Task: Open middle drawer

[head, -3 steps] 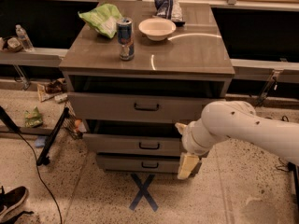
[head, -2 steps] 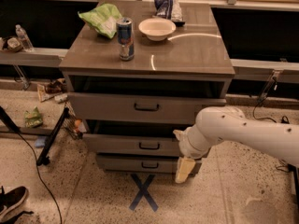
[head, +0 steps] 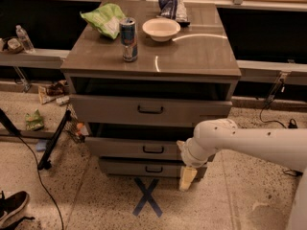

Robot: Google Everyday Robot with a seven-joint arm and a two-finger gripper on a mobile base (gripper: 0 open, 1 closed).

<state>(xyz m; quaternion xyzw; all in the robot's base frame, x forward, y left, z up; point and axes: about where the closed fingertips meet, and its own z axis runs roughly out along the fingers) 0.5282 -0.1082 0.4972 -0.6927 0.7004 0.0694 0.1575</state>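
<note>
The white robot arm (head: 249,143) is reaching in from the right and holding the cream-tipped claw (head: 186,178) low, pointing down at the floor, in front of the right end of the grey-brown three-drawer cabinet (head: 225,107). The claw is open. The middle drawer (head: 120,147), a wide shallow grey-brown panel, is sitting above and to the left of the claw. Its small dark loop handle (head: 153,149) is lying well to the claw's left, apart from it. The smaller lowest drawer (head: 124,167) is sitting level with the claw, just beside it on the left.

Likely hazards:
- The claw is hanging nearer the lowest drawer's front than the target handle, so a short leftward approach is risking a grip on the wrong drawer.
- The arm's bulky wrist is crossing the middle panel's right end and could be blocking or skewing it during a pull.
- Far above the claw, on the bench top, a tall blue-and-silver drinks can (head: 128,40) is standing upright beside a white round bowl (head: 161,28). A hard jerk could be toppling the can.
</note>
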